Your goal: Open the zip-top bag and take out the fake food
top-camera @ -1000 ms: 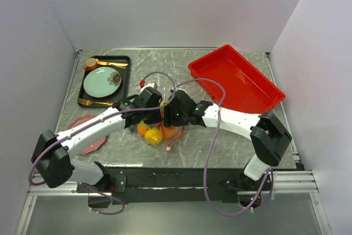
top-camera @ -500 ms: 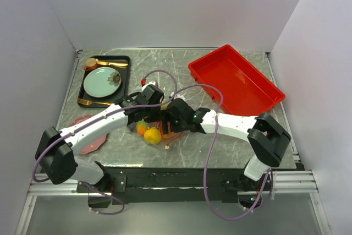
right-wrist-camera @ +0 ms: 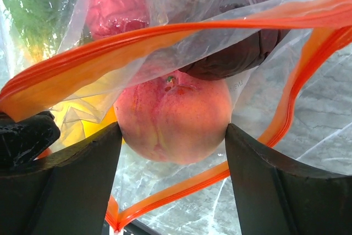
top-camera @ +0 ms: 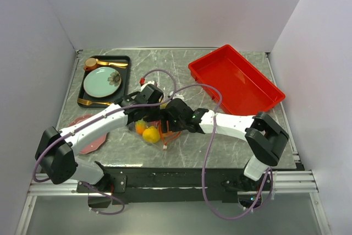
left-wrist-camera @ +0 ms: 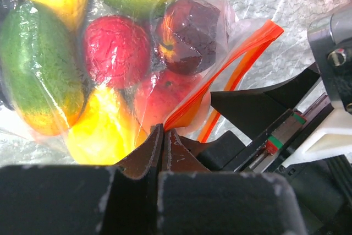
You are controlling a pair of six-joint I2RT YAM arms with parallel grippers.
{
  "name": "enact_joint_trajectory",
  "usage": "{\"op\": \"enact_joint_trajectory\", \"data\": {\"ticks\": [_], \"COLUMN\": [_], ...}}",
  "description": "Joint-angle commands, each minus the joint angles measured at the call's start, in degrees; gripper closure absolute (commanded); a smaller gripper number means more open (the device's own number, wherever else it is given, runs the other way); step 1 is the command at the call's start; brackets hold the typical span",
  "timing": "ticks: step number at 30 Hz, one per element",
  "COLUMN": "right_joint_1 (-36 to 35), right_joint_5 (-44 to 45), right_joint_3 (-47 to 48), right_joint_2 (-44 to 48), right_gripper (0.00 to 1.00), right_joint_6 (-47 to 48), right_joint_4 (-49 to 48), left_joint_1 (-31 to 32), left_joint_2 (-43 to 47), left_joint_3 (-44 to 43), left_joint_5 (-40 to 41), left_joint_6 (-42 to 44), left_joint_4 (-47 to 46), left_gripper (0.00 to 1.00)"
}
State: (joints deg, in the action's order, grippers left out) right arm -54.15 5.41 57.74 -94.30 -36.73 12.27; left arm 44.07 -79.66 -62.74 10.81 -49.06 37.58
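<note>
The zip-top bag (left-wrist-camera: 220,4) lies on the marble-patterned table (top-camera: 181,61) toward its near edge, a little left of centre, with both arms bent down over it. The left gripper (left-wrist-camera: 160,134) is fully closed, its fingertips pinching the bag's edge right at the orange-red zip strip (left-wrist-camera: 242,48), so that one lip of the mouth is held up off the other. The fake food (left-wrist-camera: 115,50) is all inside the clear plastic: a green-and-orange fruit (left-wrist-camera: 38,70) on the left of the left wrist view, a red one beside it, a dark purple one (left-wrist-camera: 190,34) near the strip, and yellow pieces above and below. The right gripper (right-wrist-camera: 173,130) has its fingers (right-wrist-camera: 82,174) set wide and pushed into the open mouth, one on either side of a peach (right-wrist-camera: 173,108) (the two halves of the strip loop above and below it). Its inner faces sit right at the peach's flanks, but whether they press it cannot be told. The red tray (top-camera: 236,81) stands well apart at the back right.
</note>
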Motion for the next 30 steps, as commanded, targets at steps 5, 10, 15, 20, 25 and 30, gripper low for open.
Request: {"op": "enact_joint_trajectory", "data": {"ticks": [5, 10, 15, 20, 25, 30], "right_joint_1": [-0.87, -0.87, -0.78, -0.87, -0.17, 0.18], "right_joint_5": [1.44, 2.32, 3.29, 3.99, 3.47, 4.17], "right_joint_3": [0.1, 0.27, 0.1, -0.16, -1.66, 0.62], "right_joint_2": [5.79, 8.96, 11.07, 12.03, 15.28, 17.57], "right_gripper": [0.57, 0.61, 0.62, 0.62, 0.63, 0.63], "right_joint_6": [-0.01, -0.27, -0.36, -0.45, -1.5, -1.85], "right_joint_4": [0.9, 3.45, 5.13, 6.97, 7.76, 11.01], "left_joint_1": [-2.94, -4.96, -5.58, -5.75, -6.19, -6.28], "left_joint_2": [0.82, 1.08, 1.43, 1.43, 1.35, 1.08], "left_joint_3": [-1.15, -1.25, -0.1, 0.51, 0.6, 0.78], "left_joint_5": [-1.58, -2.54, -4.13, -4.39, -4.83, -5.18], "left_joint_6": [-0.95, -0.78, -1.13, -1.65, -1.65, -1.65], "left_joint_4": [-3.22, -3.48, -4.71, -5.41, -5.59, -6.03], "left_gripper": [0.99, 0.99, 0.99, 0.99, 0.99, 0.99]}}
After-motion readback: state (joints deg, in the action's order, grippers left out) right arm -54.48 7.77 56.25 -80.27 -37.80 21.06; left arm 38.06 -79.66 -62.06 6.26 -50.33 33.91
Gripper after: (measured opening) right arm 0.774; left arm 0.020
